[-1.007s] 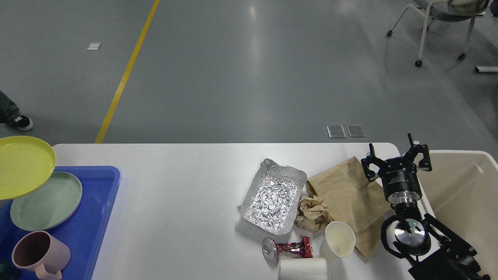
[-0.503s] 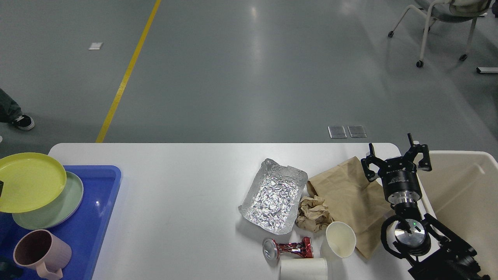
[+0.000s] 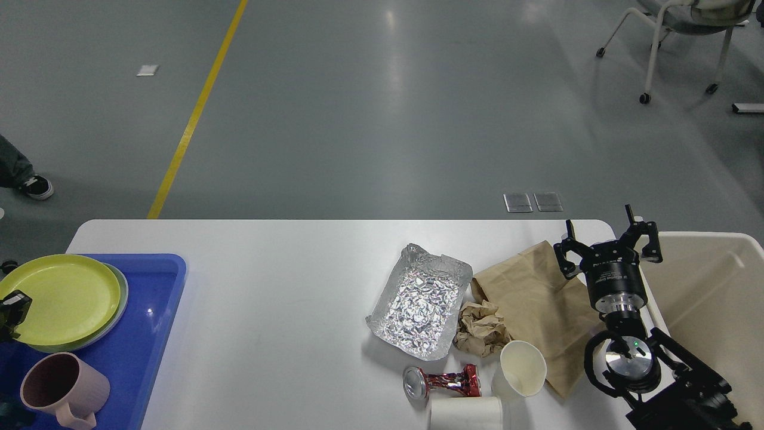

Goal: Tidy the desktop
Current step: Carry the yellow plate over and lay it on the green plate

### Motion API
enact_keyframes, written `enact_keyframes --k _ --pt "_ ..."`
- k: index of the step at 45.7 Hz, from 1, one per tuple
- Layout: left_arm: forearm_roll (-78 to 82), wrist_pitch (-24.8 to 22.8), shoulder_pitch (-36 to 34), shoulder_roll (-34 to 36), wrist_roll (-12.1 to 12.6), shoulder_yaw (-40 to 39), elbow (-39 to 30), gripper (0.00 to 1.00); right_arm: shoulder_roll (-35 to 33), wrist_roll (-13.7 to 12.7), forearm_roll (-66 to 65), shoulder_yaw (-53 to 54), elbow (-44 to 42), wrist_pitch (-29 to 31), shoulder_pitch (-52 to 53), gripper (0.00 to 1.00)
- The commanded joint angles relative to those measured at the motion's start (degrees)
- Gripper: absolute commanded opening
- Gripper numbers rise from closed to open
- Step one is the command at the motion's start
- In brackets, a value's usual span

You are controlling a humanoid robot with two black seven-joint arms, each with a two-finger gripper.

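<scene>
The white desktop [image 3: 268, 298] carries litter at its right: a crumpled foil tray [image 3: 419, 301], a flat brown paper bag [image 3: 537, 298], a brown paper wad [image 3: 479, 327], a crushed red can [image 3: 440, 382] and two paper cups [image 3: 523, 368] [image 3: 465, 413]. My right gripper [image 3: 609, 239] stands open and empty over the bag's right edge, beside the bin. At the left edge, my left gripper [image 3: 12, 307] holds the rim of a yellow plate [image 3: 65, 298], which lies on a green plate [image 3: 121, 289] in the blue tray [image 3: 161, 310]. Most of that gripper is out of view.
A pink mug [image 3: 59, 391] stands in the blue tray's near part. A beige bin [image 3: 710, 298] sits off the table's right edge. Beyond the table are grey floor with a yellow line, a person's shoe [image 3: 36, 187] at left, and a wheeled chair [image 3: 674, 42] at far right.
My left gripper brought the yellow plate down and to the right, from tilted above the tray to flat on the green plate. The right arm has not moved.
</scene>
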Motion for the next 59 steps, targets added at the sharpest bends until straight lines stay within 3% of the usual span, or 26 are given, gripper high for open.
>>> enact_keyframes --k 1,15,19,24,30,59 --pt "-0.1 0.0 -0.1 -0.3 -0.1 -0.2 -0.1 0.0 0.0 0.0 0.0 0.0 0.0 0.0 0.0 1.0" --pt "-0.2 -0.7 0.0 -1.6 0.3 -2.0 -1.0 0.03 0.1 0.0 0.0 0.0 0.0 0.0 0.0 1.0" --pt "-0.1 -0.1 -0.1 -1.5 -0.2 -2.0 -0.9 0.3 0.1 0.0 0.0 0.0 0.0 0.0 0.0 1.0" --pt "-0.2 0.0 -0.4 -1.4 -0.2 -1.9 -0.9 0.78 0.0 0.0 0.0 0.0 0.0 0.0 0.0 1.0" --pt "-0.2 -0.8 -0.5 -1.5 -0.2 -2.5 -1.0 0.96 0.0 0.0 0.0 0.0 0.0 0.0 0.0 1.0" --pt "-0.2 -0.9 -1.5 -1.3 0.4 -2.7 -2.4 0.96 0.1 0.0 0.0 0.0 0.0 0.0 0.0 1.0"
